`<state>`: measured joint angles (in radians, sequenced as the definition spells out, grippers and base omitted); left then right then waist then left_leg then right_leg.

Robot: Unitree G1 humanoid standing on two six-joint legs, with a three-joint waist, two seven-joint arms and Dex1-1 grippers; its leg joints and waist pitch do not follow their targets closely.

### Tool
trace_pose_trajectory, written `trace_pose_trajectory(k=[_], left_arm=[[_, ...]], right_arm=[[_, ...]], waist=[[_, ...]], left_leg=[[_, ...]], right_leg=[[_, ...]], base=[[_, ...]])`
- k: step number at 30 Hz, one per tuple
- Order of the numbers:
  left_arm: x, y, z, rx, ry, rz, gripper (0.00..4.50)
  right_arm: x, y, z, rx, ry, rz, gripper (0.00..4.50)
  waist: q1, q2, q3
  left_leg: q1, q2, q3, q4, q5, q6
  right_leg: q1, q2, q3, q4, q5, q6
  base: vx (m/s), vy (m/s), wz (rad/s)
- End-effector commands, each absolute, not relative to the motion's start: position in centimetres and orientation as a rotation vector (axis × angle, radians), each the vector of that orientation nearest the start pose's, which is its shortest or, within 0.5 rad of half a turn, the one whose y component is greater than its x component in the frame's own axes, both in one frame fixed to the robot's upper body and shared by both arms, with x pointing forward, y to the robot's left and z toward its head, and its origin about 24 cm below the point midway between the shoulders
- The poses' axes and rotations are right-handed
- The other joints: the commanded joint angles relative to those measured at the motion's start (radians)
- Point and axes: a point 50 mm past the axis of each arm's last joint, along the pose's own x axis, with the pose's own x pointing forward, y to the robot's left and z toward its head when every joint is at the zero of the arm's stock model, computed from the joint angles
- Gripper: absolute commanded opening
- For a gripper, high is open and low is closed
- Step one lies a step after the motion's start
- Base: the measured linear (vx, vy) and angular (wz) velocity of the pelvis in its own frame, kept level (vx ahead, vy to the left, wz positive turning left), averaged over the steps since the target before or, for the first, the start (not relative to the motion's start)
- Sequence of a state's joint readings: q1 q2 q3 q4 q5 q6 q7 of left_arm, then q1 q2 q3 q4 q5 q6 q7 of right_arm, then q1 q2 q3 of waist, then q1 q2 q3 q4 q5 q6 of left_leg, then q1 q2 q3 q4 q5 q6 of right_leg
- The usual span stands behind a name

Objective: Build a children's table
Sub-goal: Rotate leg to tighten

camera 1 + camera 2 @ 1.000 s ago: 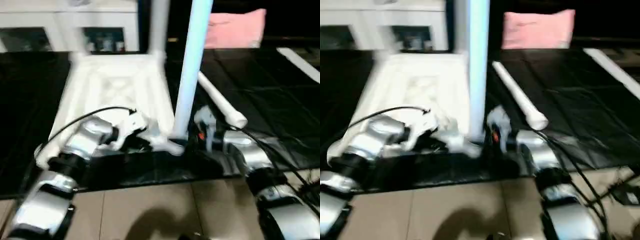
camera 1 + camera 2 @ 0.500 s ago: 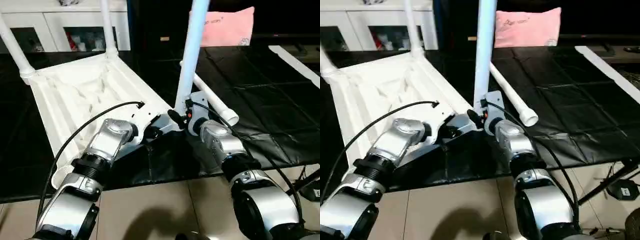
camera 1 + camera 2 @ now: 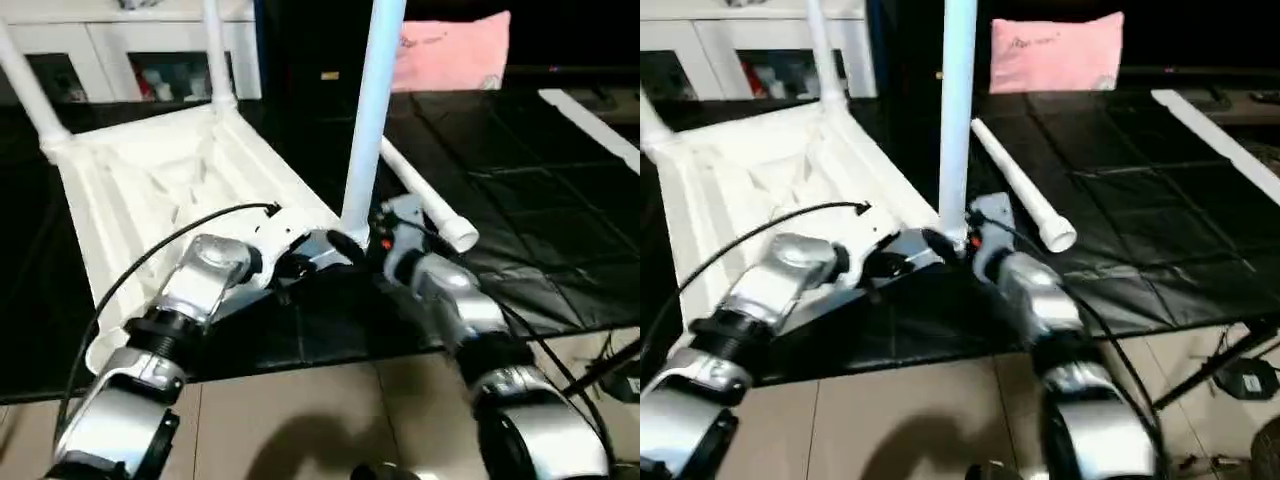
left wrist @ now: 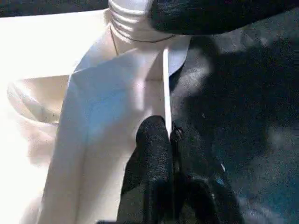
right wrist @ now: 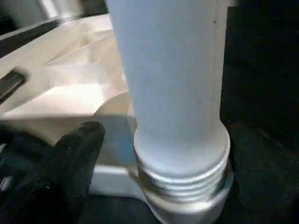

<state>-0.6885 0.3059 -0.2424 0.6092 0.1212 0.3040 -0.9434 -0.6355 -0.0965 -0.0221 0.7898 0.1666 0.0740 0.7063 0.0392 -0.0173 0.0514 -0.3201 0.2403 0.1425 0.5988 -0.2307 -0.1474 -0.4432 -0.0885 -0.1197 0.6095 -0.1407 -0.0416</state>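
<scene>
Black left fingers (image 4: 156, 154) pinch the table's rim (image 4: 166, 88); right fingers (image 5: 70, 158) spread around a leg (image 5: 173, 93).

Upturned table (image 3: 150, 180) on black sheet (image 3: 520, 200)

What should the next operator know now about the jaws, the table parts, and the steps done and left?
Left gripper: jaws shut on the rim of the upturned tabletop.
Right gripper: jaws open either side of the third leg, not pressing it.
Done: two far legs fitted. The third leg stands in the near corner socket, threads showing.
Left: probably tighten it, then fit the fourth leg, lying on the mat.
</scene>
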Motion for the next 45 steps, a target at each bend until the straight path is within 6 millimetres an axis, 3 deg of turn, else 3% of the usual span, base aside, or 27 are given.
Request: trace_pose_trajectory(k=[1, 4, 7, 11, 18, 21, 29, 39, 45], left_arm=[[34.1, 12.8, 6.6, 0.484, 0.474, -1.089, 0.00], [33.3, 13.9, 6.5, 0.498, 0.490, -1.228, 0.00], [33.0, 14.3, 6.5, 0.528, 0.490, -1.285, 0.00], [32.5, 15.3, 6.4, 0.584, 0.523, -1.386, 0.00], [31.8, 15.4, 6.6, 0.623, 0.544, -1.534, 0.00], [31.6, 15.0, 6.6, 0.634, 0.547, -1.585, 0.00], [31.5, 14.7, 6.7, 0.660, 0.545, -1.635, 0.00], [31.5, 14.8, 6.7, 0.664, 0.552, -1.645, 0.00], [31.6, 14.8, 6.6, 0.662, 0.556, -1.646, 0.00]], right_arm=[[34.3, -10.9, 5.6, 0.087, 0.179, 0.879, 4.46], [33.3, -13.5, 6.0, -0.018, 0.165, 0.991, 4.46], [32.9, -14.3, 6.3, -0.062, 0.159, 1.041, 4.46], [32.2, -15.1, 6.9, -0.143, 0.147, 1.154, 4.46], [31.2, -14.5, 6.7, -0.213, 0.190, 1.359, 4.46], [31.3, -14.1, 6.2, -0.243, 0.227, 1.392, 4.46], [31.4, -13.5, 6.0, -0.278, 0.255, 1.468, 3.79], [31.2, -13.6, 5.9, -0.254, 0.258, 1.514, 3.00], [31.0, -13.5, 5.7, -0.241, 0.268, 1.533, 2.76]], waist=[[0.004, 0.003, -0.074], [0.009, 0.000, -0.072], [0.021, 0.000, -0.071], [0.025, 0.000, -0.071], [0.041, 0.004, -0.073], [0.051, 0.005, -0.072], [0.053, 0.004, -0.073], [0.053, 0.002, -0.075], [0.054, 0.002, -0.076]], left_leg=[[-0.029, -0.025, 0.031, -0.064, -0.069, 0.107], [-0.028, -0.025, 0.031, -0.065, -0.074, 0.112], [-0.023, -0.023, 0.034, -0.065, -0.082, 0.108], [-0.024, -0.023, 0.033, -0.066, -0.096, 0.095], [-0.023, -0.017, 0.035, -0.066, -0.083, 0.096], [-0.020, -0.016, 0.037, -0.067, -0.088, 0.082], [-0.025, -0.017, 0.034, -0.067, -0.085, 0.070], [-0.025, -0.017, 0.035, -0.065, -0.074, 0.077], [-0.025, -0.017, 0.035, -0.064, -0.066, 0.079]], right_leg=[[0.092, -0.036, 0.050, -0.064, -0.205, -0.210], [0.092, -0.036, 0.050, -0.067, -0.213, -0.209], [0.088, -0.038, 0.053, -0.067, -0.232, -0.203], [0.089, -0.040, 0.052, -0.070, -0.268, -0.190], [0.089, -0.038, 0.053, -0.060, -0.212, -0.214], [0.086, -0.039, 0.054, -0.060, -0.207, -0.223], [0.093, -0.040, 0.053, -0.061, -0.242, -0.196], [0.093, -0.039, 0.053, -0.056, -0.212, -0.209], [0.093, -0.038, 0.053, -0.054, -0.197, -0.213]], base=[[0.000, 0.000, 0.00], [0.000, 0.000, 0.00], [0.000, 0.000, 0.00], [0.000, 0.000, 0.00], [0.000, 0.000, 0.00], [0.000, 0.000, 0.00], [0.000, 0.000, 0.00], [0.000, 0.000, 0.00], [0.000, 0.000, 0.00]])
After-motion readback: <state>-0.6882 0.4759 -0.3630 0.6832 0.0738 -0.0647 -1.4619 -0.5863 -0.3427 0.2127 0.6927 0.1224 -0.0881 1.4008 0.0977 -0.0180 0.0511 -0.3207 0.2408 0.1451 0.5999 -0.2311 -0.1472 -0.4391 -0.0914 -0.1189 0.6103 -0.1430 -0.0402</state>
